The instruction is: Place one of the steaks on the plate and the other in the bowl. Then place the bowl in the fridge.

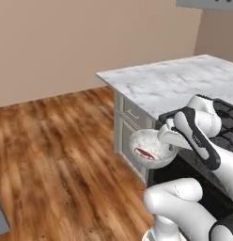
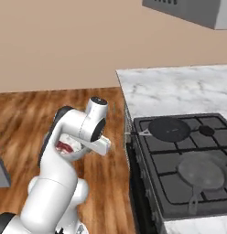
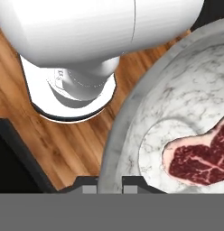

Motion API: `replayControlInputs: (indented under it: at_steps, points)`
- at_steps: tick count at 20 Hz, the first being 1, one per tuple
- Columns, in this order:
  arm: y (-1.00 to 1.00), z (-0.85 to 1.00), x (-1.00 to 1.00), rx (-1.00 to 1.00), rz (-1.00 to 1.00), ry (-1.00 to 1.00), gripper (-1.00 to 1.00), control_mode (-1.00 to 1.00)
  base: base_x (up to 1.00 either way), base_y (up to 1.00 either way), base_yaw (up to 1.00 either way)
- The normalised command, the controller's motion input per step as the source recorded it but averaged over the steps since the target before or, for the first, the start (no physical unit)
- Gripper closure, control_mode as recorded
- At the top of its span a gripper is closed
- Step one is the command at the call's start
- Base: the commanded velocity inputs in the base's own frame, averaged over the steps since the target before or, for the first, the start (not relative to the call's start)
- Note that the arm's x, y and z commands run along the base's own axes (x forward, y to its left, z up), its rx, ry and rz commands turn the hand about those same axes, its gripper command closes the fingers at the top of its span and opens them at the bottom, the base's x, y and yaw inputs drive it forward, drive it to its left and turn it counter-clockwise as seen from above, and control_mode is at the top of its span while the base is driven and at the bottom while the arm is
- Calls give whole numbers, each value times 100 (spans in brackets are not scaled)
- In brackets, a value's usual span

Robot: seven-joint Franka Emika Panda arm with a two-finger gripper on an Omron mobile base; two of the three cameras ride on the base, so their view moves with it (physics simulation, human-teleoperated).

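I've got the gripper (image 3: pixel 109 181) pinched on the bowl (image 3: pixel 132 117) rim, steak (image 3: pixel 202 158) inside; any tilt could slip it.

The steak (image 3: pixel 200 160) lies in the bowl (image 1: pixel 151 147), held above the floor (image 1: pixel 57 155) beside the counter (image 1: pixel 170 84).

No readable text, labels, brands, numbers or signs on anything
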Motion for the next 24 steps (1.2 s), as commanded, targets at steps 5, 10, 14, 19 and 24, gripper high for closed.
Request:
replayControlInputs:
  at_steps: [5,10,14,19,24]
  points:
    - [0,0,0,0,0,0,100,100,-1,33,68]
    - [0,0,0,0,0,0,100,100,-6,31,69]
    - [0,0,0,0,0,0,100,100,45,-3,22]
    - [0,0,0,0,0,0,100,100,61,-42,25]
    - [0,0,0,0,0,0,100,100,62,-30,46]
